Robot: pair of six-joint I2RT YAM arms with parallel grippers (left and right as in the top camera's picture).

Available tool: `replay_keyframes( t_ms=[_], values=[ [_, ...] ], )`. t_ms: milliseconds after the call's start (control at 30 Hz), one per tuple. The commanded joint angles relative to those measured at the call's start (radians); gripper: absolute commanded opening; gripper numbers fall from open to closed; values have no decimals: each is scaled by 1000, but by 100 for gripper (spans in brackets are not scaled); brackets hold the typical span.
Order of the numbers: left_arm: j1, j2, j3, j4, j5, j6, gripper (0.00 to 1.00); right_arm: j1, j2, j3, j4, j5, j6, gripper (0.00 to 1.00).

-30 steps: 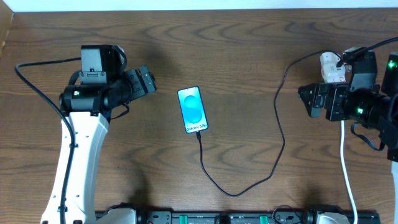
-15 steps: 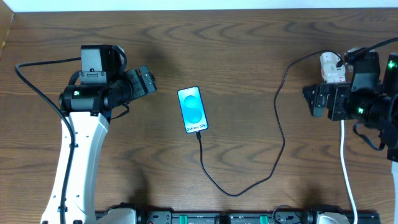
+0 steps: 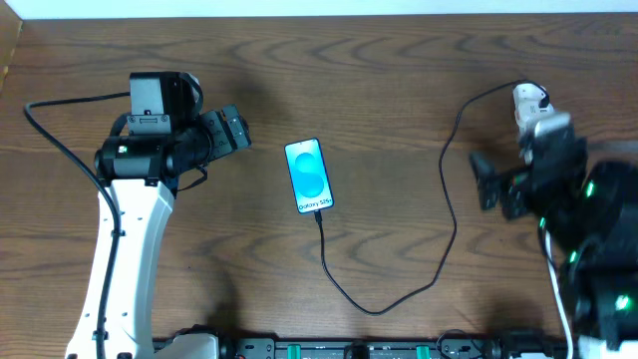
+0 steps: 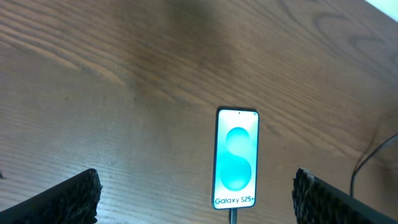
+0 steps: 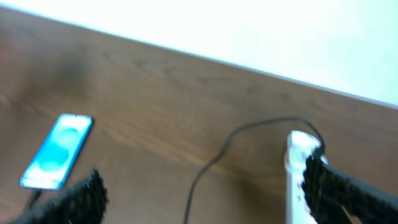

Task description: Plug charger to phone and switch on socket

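Since the floppy charger (image 3: 376, 311) already looks seated in the phone (image 3: 308, 176) at mid counter (image 3: 399, 80), imo the light socket (image 3: 528, 102) far right will skid, so push straight down on top; left claw (image 4: 196, 198) n right claw (image 5: 208, 193) both gape empty.

A phone (image 3: 308, 176) lies flat on the table (image 3: 399, 60), a little left of centre. The charger cable (image 3: 445, 214) meets the phone's near edge and runs toward the front of the table. There it curves right and climbs back to the far end of the socket (image 3: 528, 103). The socket lies at the far right, mostly under the right arm (image 3: 573, 214). Its cord (image 3: 563, 309) trails toward the front edge. The left gripper (image 3: 235, 131) is left of the phone, apart from it. The right gripper (image 3: 485, 181) is between the cable and the socket, high above the table.
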Motion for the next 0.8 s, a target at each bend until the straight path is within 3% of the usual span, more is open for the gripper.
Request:
replay_keyframes(
  t_ms=[0, 167, 367, 767],
  values=[
    [3, -5, 5, -3, -14, 10, 98, 9, -126, -172, 72, 4, -56, 99],
    [3, -5, 5, -3, -14, 10, 98, 9, -331, -446, 238, -3, -55, 99],
    [3, -5, 5, -3, -14, 10, 98, 10, -509, -647, 356, -10, -37, 99],
    [3, -5, 5, -3, -14, 10, 98, 16, -650, -838, 464, -16, -29, 99]
  ],
)
